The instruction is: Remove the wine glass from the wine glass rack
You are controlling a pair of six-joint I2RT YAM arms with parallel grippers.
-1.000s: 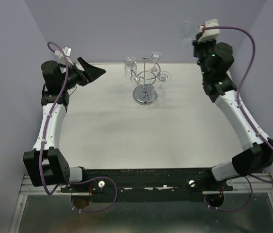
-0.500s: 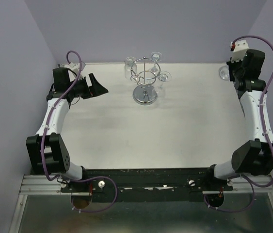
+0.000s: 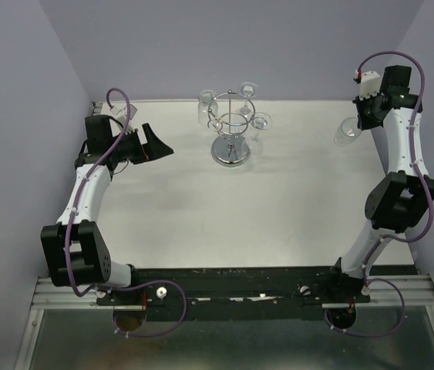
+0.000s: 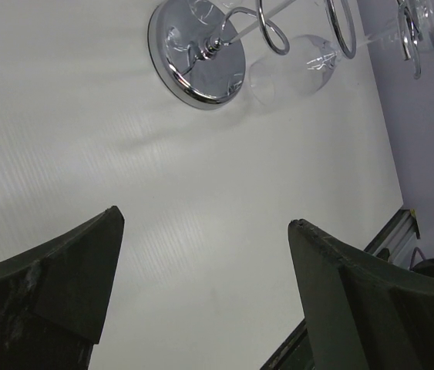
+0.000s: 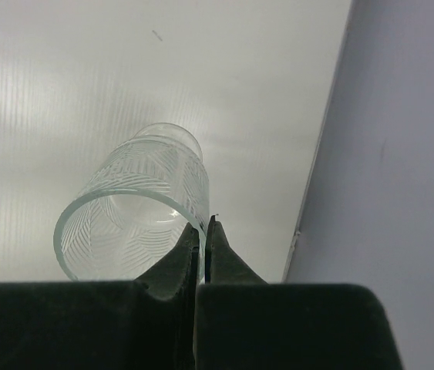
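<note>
The chrome wine glass rack stands at the back middle of the table, with clear glasses still hanging from its wire hooks. In the left wrist view its mirrored base and one hanging glass show at the top. My right gripper is far off to the right of the rack, near the table's right edge. It is shut on the rim of a clear etched wine glass. The right wrist view shows the fingertips pinching the glass wall; no stem shows. My left gripper is open, left of the rack.
The lilac side wall runs close to the right of the held glass. The white table ends at a black front rail by the arm bases. The back wall is just behind the rack.
My right arm has swung from high at the back right down to the table's right edge, carrying the glass lower. The left arm came down; its jaws stayed open.
</note>
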